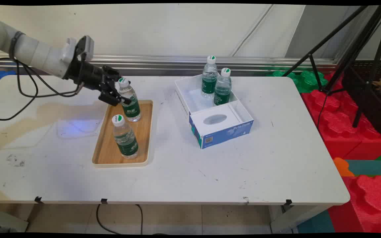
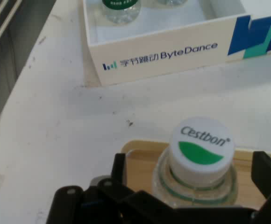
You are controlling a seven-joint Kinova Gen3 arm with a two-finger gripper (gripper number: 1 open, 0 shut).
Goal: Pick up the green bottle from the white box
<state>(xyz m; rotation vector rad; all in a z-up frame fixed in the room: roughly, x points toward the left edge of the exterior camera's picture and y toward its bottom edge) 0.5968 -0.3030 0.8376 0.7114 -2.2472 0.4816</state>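
Observation:
My black gripper (image 1: 122, 91) reaches in from the left at the neck of the far water bottle (image 1: 132, 108), which stands upright on a wooden tray (image 1: 146, 132). In the hand view the bottle's white and green cap (image 2: 201, 148) sits between my two fingers (image 2: 118, 169), with a gap on each side, so the gripper (image 2: 194, 182) is open around it. A second bottle (image 1: 125, 137) stands on the near half of the tray.
A white and blue open box (image 1: 223, 130) right of the tray holds two more bottles (image 1: 209, 77) (image 1: 223, 87); its lettered wall (image 2: 166, 53) faces the hand. A black tripod (image 1: 359, 59) and red foam blocks (image 1: 352, 132) lie beyond the table's right edge.

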